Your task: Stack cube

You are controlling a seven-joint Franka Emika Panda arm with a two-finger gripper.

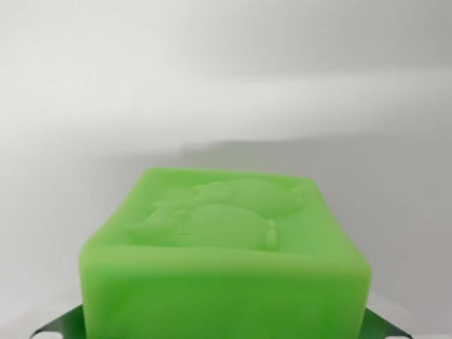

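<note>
green cube fills lower wrist view, embossed top face up | dark metal bits at bottom corners | tool grip state: cannot tell | background blurred white

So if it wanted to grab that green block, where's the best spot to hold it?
Probably across the two flat side walls of the green cube, coming straight down from above. Those sides look smooth and parallel, while the top carries a raised relief figure that would give fingers poor contact. The gripper itself isn't clearly visible here.
</note>
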